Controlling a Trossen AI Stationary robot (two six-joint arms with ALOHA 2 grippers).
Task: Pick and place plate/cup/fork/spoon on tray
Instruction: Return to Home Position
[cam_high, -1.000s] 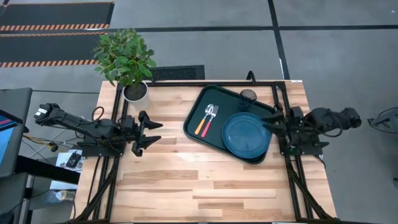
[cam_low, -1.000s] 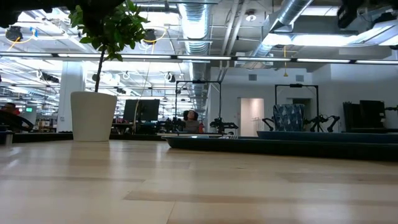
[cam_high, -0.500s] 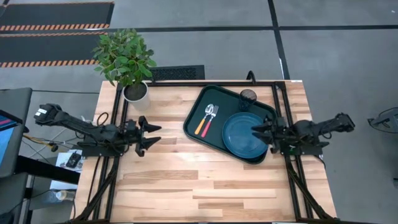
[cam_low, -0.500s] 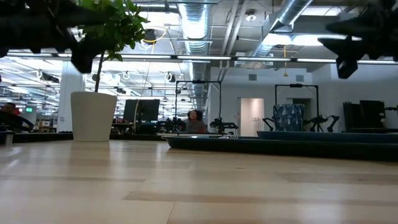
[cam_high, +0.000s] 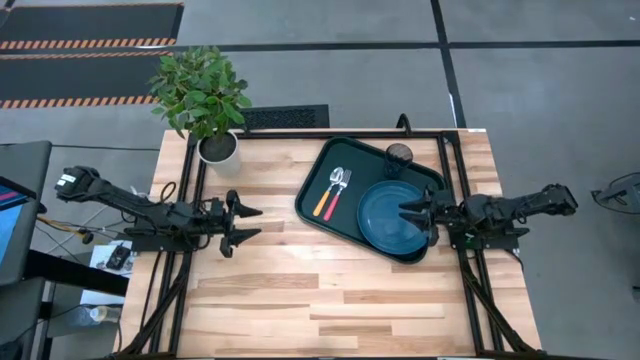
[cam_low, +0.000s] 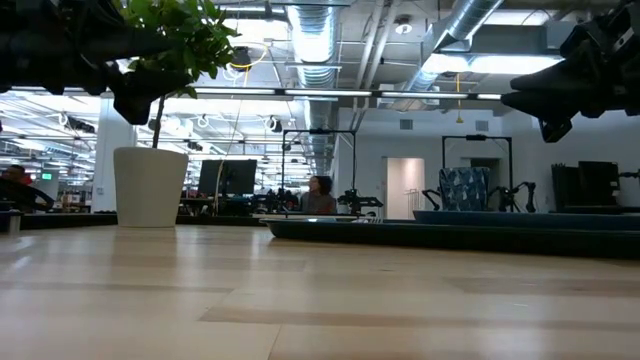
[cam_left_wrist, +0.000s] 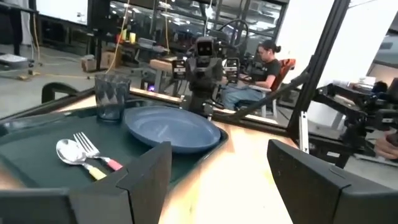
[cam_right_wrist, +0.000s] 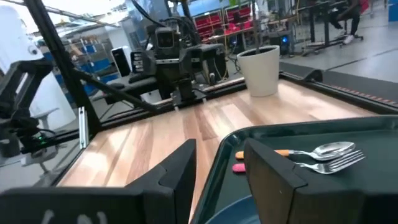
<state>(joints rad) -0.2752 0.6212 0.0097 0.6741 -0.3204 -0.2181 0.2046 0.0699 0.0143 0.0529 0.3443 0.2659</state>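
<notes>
Right hand (cam_high: 411, 213), fingers spread and holding nothing, hovers over the right-hand part of the plate (cam_high: 393, 217), its tips pointing toward the middle of the table (cam_high: 270, 270); its own wrist view shows the two dark fingers (cam_right_wrist: 270, 163) apart with bare wood, the tray's rim and the plate's edge between them. Left hand (cam_high: 243, 221), likewise spread and empty, hangs above bare wood at the table's left side, well apart from the tray (cam_high: 319, 186); in its wrist view the fingers (cam_left_wrist: 146, 171) have mostly bare wood between them and touch nothing.

Task state, judged from how the things lie: all four items appear to be placed already, so little or nothing seems left to do.

- Tray: lies on the far right part of the table, set at a slant to the table's edges.
- Plate: rests flat inside the tray, at its near right end, filling about half its width.
- Cup (cam_high: 398, 156): stands upright in the tray's far corner, just beyond the plate; the left wrist view shows it (cam_left_wrist: 112, 96) as a see-through tumbler just behind the plate's rim.
- Spoon (cam_high: 328, 193) and fork (cam_high: 339, 192): lie side by side on the tray's bare left part, beside the plate and apart from it, handles toward the near edge. Whether the two touch cannot be told.

A potted plant (cam_high: 203, 98) stands at the table's far left corner, outside the task.
</notes>
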